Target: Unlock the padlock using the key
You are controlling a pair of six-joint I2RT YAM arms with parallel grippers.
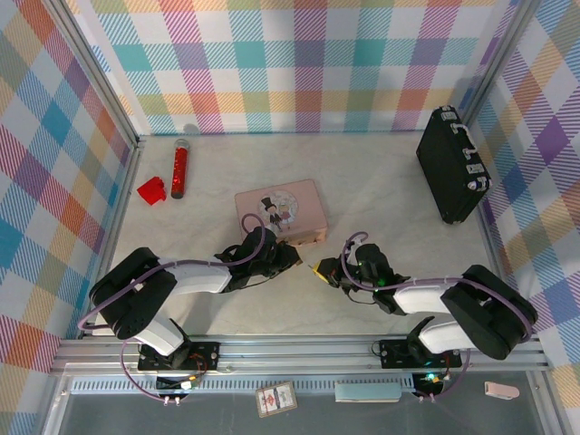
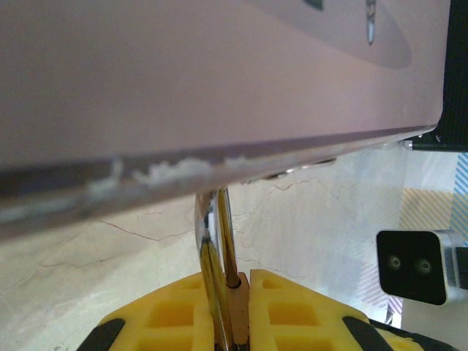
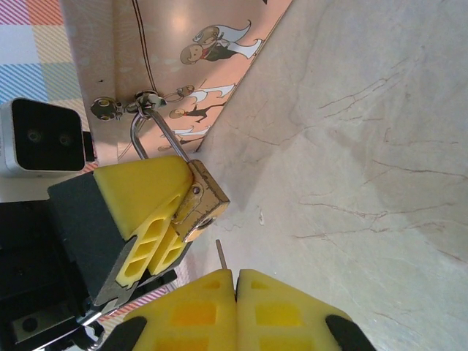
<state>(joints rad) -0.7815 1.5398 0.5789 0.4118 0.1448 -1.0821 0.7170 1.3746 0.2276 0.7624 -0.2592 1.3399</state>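
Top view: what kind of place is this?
Probably a robot test cell: plaid walls on a metal frame, left arm and right arm bolted at the table edge.

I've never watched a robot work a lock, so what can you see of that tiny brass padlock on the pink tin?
The tiny brass-gold padlock has a blocky body and a thin silver U-shaped shackle, hooked through the silver latch loop on the pink tin. It sits tilted, its body pinched between the yellow pads of the left claw. The thin silvery-grey key, in the shut right claw, points at its lower end, not touching.
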